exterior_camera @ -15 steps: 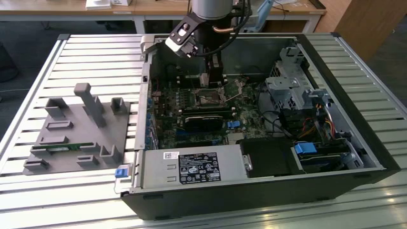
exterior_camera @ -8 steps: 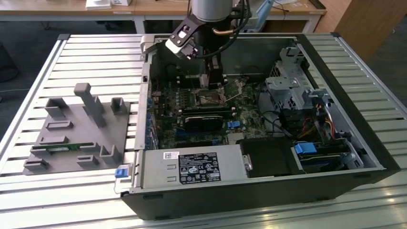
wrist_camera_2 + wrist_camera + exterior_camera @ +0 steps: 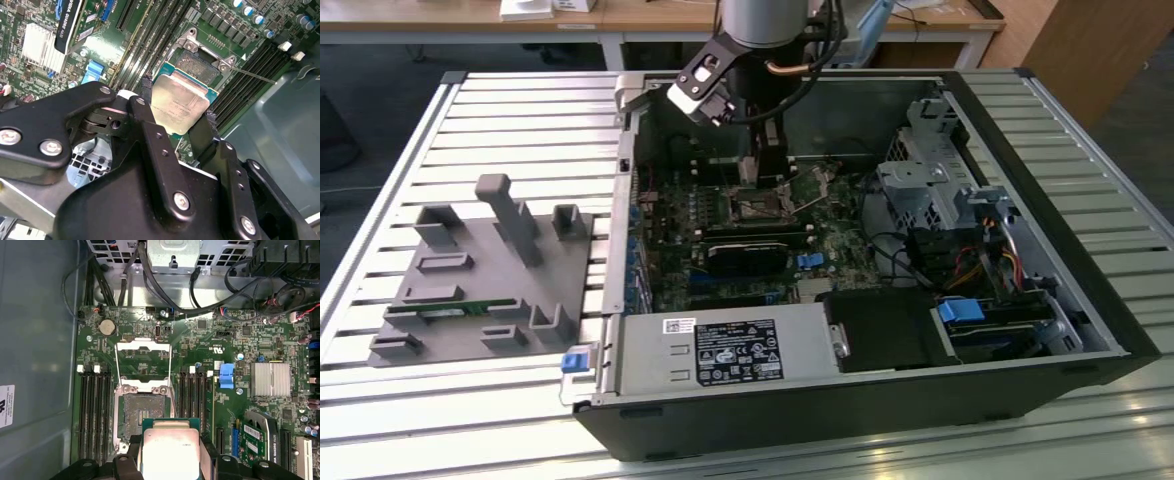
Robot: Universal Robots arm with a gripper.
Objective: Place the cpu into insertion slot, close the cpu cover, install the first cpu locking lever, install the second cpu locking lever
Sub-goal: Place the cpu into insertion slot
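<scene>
The cpu [image 3: 179, 105], a flat square chip with a silvery top, sits clamped between the two black fingers of my gripper [image 3: 177, 111], which is shut on its edges. It hangs just above the green board and partly overlaps one edge of the insertion slot [image 3: 141, 415], whose dark socket lies open. The cpu [image 3: 170, 450] and gripper [image 3: 170, 456] are over that slot. The cpu cover [image 3: 142, 351] is swung back flat beyond the slot, with two thin wire levers [image 3: 116, 367] unlatched along its sides. In the exterior view my gripper [image 3: 771, 172] reaches down inside the computer case.
Long black memory slots [image 3: 95, 415] flank the socket. A graphics card [image 3: 750, 255], a blue connector [image 3: 226, 376] and a finned heatsink [image 3: 270, 379] stand nearby. The power supply [image 3: 720, 352] and drive cage [image 3: 927, 190] line the case. A grey fixture [image 3: 487, 275] lies on the slatted table.
</scene>
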